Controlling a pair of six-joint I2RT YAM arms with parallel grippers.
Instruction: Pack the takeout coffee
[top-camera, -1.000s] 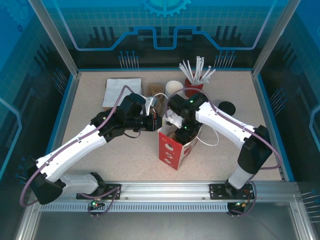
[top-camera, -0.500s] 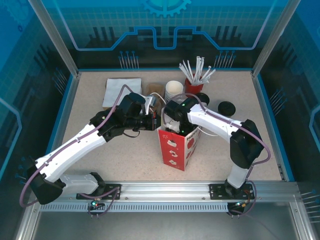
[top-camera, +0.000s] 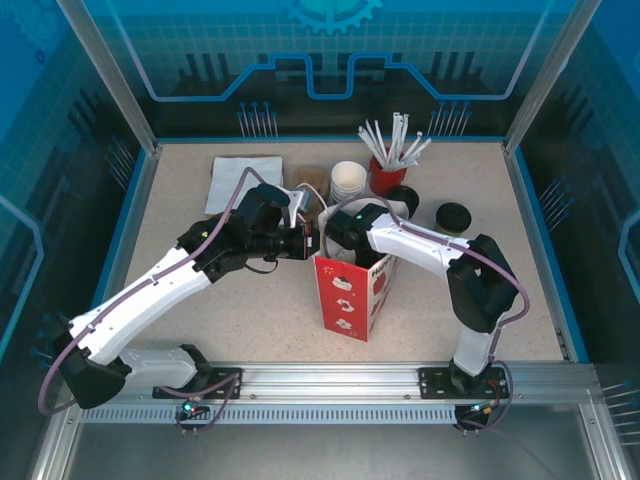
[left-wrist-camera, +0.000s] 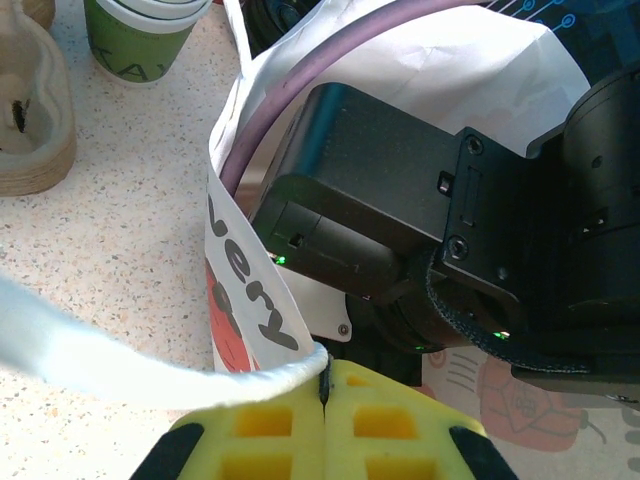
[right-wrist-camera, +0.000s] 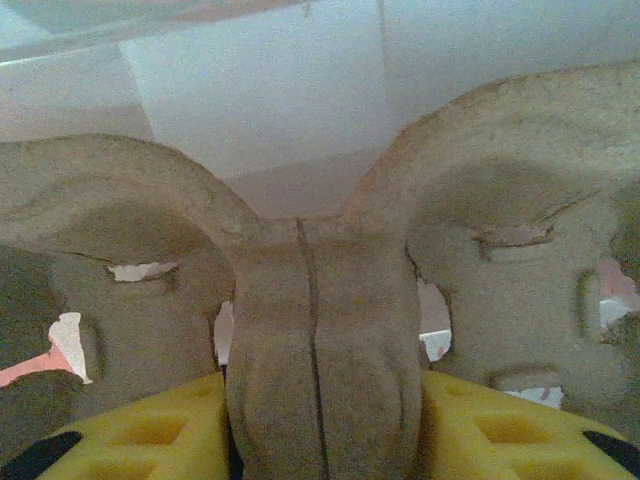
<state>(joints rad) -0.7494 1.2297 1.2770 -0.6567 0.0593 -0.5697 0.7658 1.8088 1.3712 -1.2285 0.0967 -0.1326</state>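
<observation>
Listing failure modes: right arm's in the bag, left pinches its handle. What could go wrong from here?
1. The left gripper holds the bag only by its thin white handle; a slip could let the mouth sag onto the right arm.
2. The right gripper straddles the pulp carrier ridge inside the bag; withdrawing may drag the carrier up or tip the bag.
3. The purple cable crosses the bag rim and could snag.

You're in a robotics lab cell: aluminium frame posts (top-camera: 105, 75) and blue circuit-print panels (top-camera: 330, 60) enclose the speckled tabletop (top-camera: 270, 310) under your arms (top-camera: 150, 290).
</observation>
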